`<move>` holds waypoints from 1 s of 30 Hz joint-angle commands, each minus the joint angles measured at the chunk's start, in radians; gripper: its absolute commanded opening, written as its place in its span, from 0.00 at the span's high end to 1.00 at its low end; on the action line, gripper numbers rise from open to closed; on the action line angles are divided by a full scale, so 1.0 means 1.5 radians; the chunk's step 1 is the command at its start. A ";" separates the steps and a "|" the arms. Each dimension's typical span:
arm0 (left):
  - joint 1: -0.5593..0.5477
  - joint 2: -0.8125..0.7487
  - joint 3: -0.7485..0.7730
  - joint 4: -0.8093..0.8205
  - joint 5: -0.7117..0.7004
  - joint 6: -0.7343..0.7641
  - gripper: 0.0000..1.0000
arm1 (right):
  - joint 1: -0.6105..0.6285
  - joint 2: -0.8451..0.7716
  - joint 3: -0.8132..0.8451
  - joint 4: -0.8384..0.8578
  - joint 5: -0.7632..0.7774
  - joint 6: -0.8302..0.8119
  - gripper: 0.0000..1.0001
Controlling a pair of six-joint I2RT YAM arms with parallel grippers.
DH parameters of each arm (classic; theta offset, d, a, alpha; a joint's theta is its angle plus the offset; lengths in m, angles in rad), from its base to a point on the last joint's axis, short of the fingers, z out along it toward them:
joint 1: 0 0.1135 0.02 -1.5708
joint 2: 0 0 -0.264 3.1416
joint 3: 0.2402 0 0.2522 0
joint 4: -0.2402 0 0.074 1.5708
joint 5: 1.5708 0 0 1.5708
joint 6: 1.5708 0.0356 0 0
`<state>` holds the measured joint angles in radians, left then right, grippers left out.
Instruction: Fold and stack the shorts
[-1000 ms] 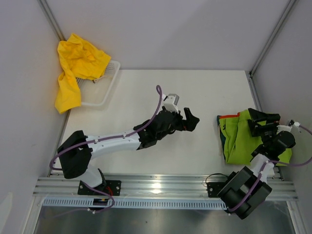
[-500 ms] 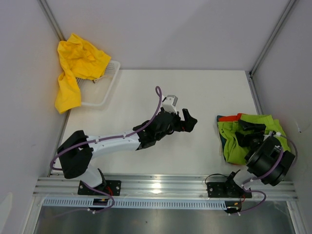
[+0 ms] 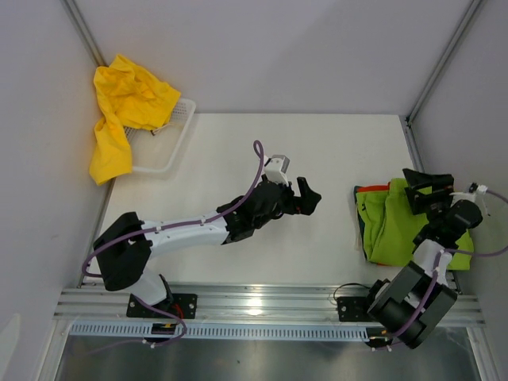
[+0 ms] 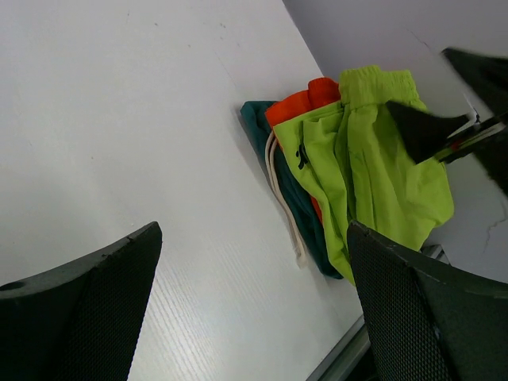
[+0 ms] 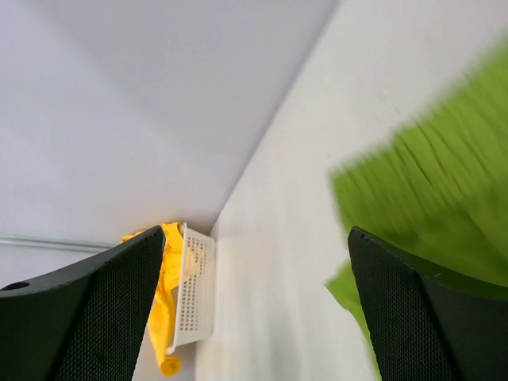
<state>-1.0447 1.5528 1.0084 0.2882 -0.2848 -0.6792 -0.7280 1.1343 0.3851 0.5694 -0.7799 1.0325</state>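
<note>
A stack of folded shorts lies at the table's right edge: lime green shorts (image 3: pixel 394 226) on top, orange-red (image 3: pixel 371 190) and dark teal (image 3: pixel 362 230) showing under them. The left wrist view shows the same stack (image 4: pixel 373 159) with a pale drawstring (image 4: pixel 287 206). Yellow shorts (image 3: pixel 123 107) hang over the white basket (image 3: pixel 171 147) at the back left, also in the right wrist view (image 5: pixel 163 317). My left gripper (image 3: pixel 309 194) is open and empty over the table's middle. My right gripper (image 3: pixel 425 194) is open and empty well above the lime shorts.
The white basket also shows in the right wrist view (image 5: pixel 190 298). The enclosure's grey walls stand close on the left, back and right. A metal rail (image 3: pixel 254 302) runs along the near edge.
My right arm swung down over the stack and came back up, with its gripper above the lime shorts again; the lime shorts lie flatter. My left arm has barely moved.
</note>
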 commanded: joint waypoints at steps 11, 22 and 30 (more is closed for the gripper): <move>0.002 -0.006 0.035 -0.001 -0.006 0.021 0.01 | -0.034 0.183 0.059 0.170 -0.039 0.094 0.01; -0.003 0.007 0.056 -0.011 0.000 0.028 0.01 | 0.078 0.360 0.070 0.251 0.068 0.078 0.01; -0.005 0.002 0.060 -0.021 0.000 0.034 0.01 | 0.081 0.186 0.107 0.031 0.110 -0.014 0.00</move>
<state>-1.0481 1.5677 1.0588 0.2512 -0.2817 -0.6533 -0.6140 1.5280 0.4984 0.8093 -0.6636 1.1179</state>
